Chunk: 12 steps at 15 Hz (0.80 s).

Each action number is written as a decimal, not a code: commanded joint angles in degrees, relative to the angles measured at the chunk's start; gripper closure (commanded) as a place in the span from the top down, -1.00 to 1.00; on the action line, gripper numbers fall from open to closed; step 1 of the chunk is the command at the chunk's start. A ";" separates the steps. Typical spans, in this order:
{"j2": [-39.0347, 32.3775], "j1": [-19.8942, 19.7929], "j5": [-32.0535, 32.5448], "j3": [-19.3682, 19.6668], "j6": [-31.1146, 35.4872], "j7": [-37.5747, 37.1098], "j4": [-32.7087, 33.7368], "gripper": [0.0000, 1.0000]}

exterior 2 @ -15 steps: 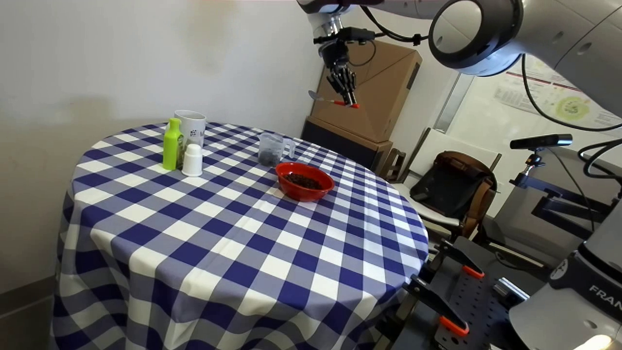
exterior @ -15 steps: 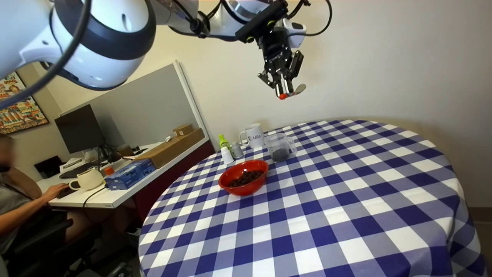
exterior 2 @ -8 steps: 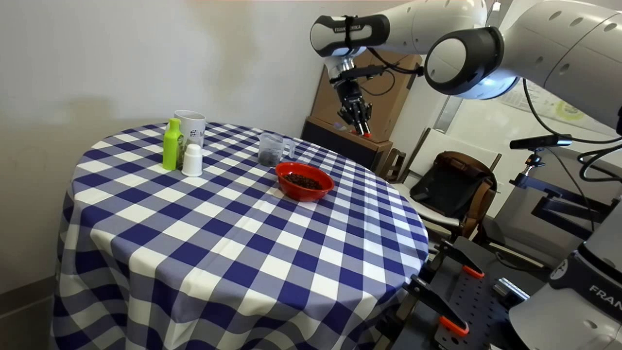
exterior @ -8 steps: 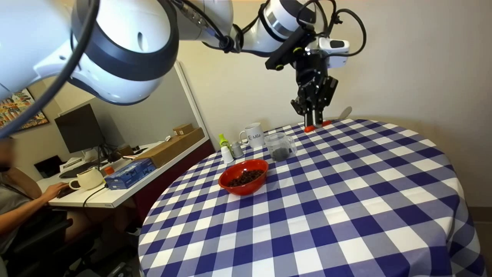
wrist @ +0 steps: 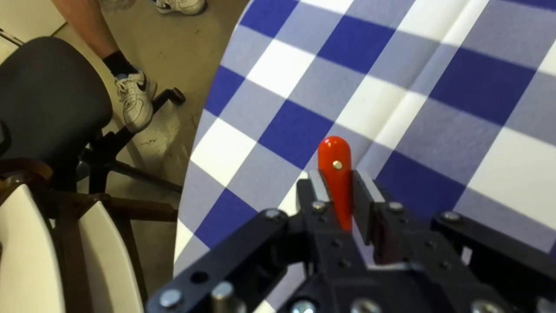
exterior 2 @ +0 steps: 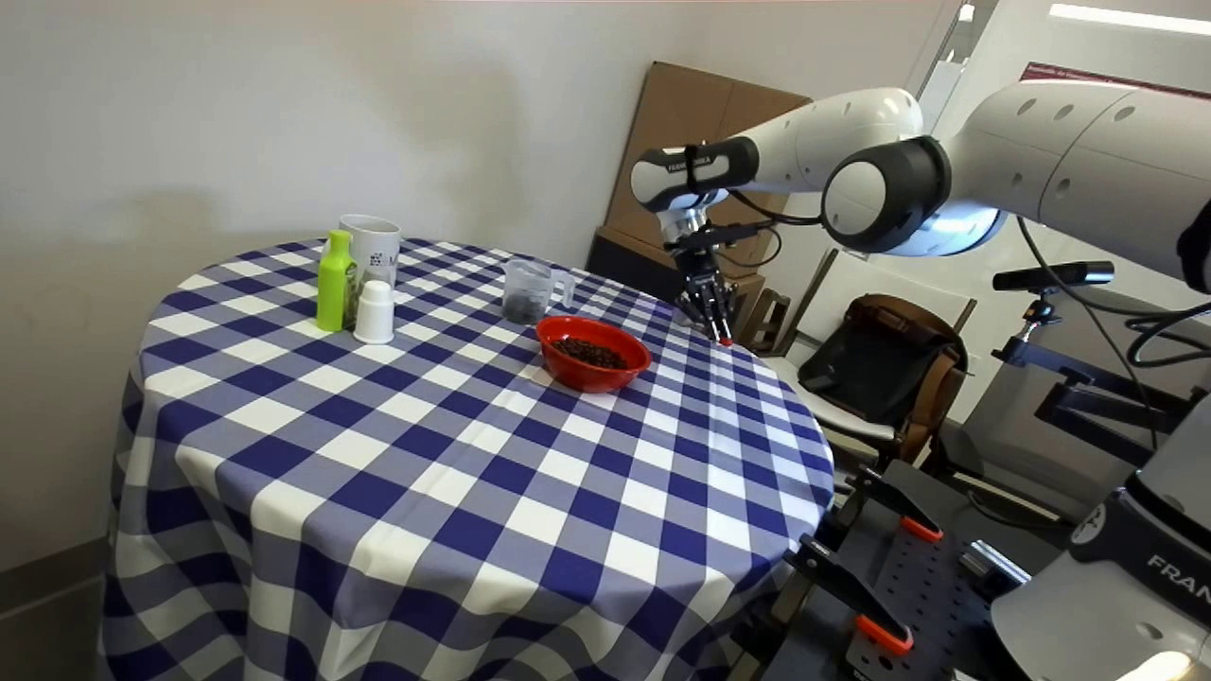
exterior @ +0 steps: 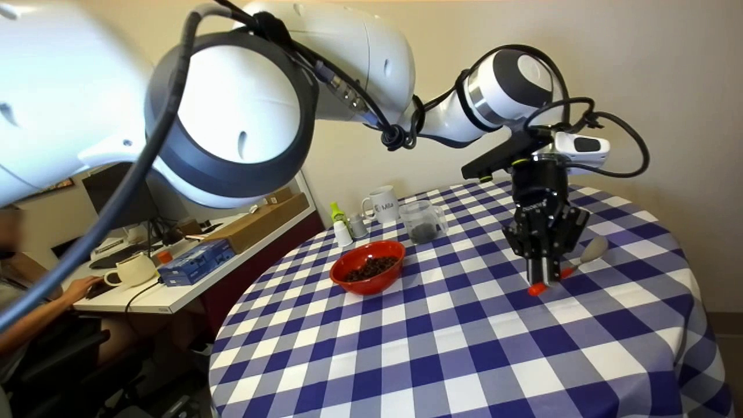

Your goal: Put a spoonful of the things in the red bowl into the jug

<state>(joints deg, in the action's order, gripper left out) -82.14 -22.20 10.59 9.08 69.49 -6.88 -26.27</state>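
Observation:
The red bowl [exterior: 367, 285] holds small dark brown pieces [exterior: 371, 268] and stands on the table in both exterior views [exterior 2: 591, 376]. The clear jug [exterior: 419, 216], with dark stuff at its bottom, stands behind it and also shows in an exterior view [exterior 2: 526, 284]. My gripper [exterior: 544, 281] is shut on the red handle of a spoon [exterior: 593, 249], low near the tabletop, well aside from bowl and jug. In the wrist view the red handle end [wrist: 334, 152] sticks out between the fingertips [wrist: 340, 184]; the spoon's head is hidden there. Whether the spoon touches the cloth I cannot tell.
A white mug [exterior: 383, 204], a green bottle [exterior 2: 333, 284] and a white shaker [exterior 2: 375, 314] stand near the jug. The checkered table's edge [wrist: 208, 104] is close to my gripper in the wrist view. A chair with a bag [exterior 2: 880, 359] stands beyond the table.
My gripper has come down from high above the table to near its surface, moving away from the bowl and jug, with the spoon still held. Bowl and jug have not moved.

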 commanded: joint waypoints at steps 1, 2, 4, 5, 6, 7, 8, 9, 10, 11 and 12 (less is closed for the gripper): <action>-5.84 -1.29 -0.30 1.11 7.49 3.24 3.32 -0.91; -4.37 -1.17 -0.07 1.28 9.47 3.82 0.11 -0.91; -3.84 -1.28 -0.55 1.05 10.50 5.19 0.28 -0.91; -3.65 -1.36 -0.75 0.94 10.60 5.67 0.23 -0.91; -3.51 -1.43 -0.86 0.82 10.68 6.33 0.14 -0.12; -3.28 -1.47 -0.95 0.75 10.58 6.82 0.10 -0.10; -3.04 -1.65 -1.37 0.44 10.65 7.29 0.00 0.02; -3.33 -1.91 -1.78 0.09 10.68 8.20 0.92 0.15; -3.88 -2.26 -2.34 -0.40 10.68 9.25 2.42 0.28; -3.53 -2.57 -3.15 -1.12 11.18 10.19 2.58 0.46; -2.85 -2.85 -3.97 -1.81 11.62 11.02 2.08 0.60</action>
<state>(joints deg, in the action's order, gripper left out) -84.32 -23.78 9.81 9.26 78.58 1.23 -26.11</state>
